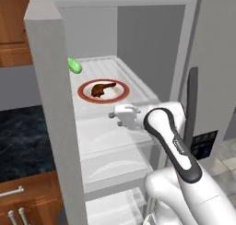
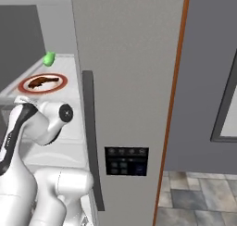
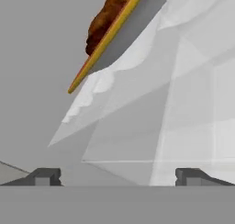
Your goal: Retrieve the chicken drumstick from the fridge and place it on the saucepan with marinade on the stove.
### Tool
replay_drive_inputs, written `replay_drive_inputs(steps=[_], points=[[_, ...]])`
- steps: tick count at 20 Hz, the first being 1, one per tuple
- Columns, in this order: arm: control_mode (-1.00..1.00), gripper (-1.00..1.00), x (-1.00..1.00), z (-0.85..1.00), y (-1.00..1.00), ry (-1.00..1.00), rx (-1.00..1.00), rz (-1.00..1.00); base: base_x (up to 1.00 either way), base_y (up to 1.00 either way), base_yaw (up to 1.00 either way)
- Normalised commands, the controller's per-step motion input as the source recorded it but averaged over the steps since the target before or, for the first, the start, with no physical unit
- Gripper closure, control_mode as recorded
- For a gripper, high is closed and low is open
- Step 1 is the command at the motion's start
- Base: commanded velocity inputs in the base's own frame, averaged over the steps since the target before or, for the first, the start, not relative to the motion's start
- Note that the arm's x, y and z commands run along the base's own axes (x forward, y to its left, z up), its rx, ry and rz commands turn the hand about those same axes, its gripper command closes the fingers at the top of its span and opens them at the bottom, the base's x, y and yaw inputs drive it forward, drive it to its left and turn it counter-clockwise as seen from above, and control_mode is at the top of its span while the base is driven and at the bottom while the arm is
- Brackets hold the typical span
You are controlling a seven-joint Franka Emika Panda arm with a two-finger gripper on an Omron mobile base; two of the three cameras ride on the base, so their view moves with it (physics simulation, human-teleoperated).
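Currently the reddish-brown chicken drumstick (image 1: 102, 89) lies on the white red-rimmed plate (image 1: 120, 93) on an upper shelf of the open light-grey fridge (image 1: 48, 81). Two-finger gripper (image 3: 118, 176), jaws wide and empty, sits just short of the shelf, presumably lining up to reach in.

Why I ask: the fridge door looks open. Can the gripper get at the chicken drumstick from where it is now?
Probably yes. The chicken drumstick lies uncovered on the plate on an open fridge shelf, and the open gripper sits just in front, with nothing between them.
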Motion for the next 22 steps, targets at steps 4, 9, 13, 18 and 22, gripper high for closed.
replay_drive_inputs(steps=[4, 9, 13, 18, 22], points=[[1.0, -1.0, 0.0, 0.0, 0.0, 0.0, 0.0, 0.0, 0.54, 0.2, -0.08], [1.0, -1.0, 0.0, 0.0, 0.0, 0.0, 0.0, 0.0, 0.12, 0.04, -0.02], [1.0, -1.0, 0.0, 0.0, 0.0, 0.0, 0.0, 0.0, -0.63, -0.03, 0.0], [1.0, -1.0, 0.0, 0.0, 0.0, 0.0, 0.0, 0.0, -0.52, -0.02, 0.0], [1.0, -1.0, 0.0, 0.0, 0.0, 0.0, 0.0, 0.0, 0.0, 0.0, 0.0]])
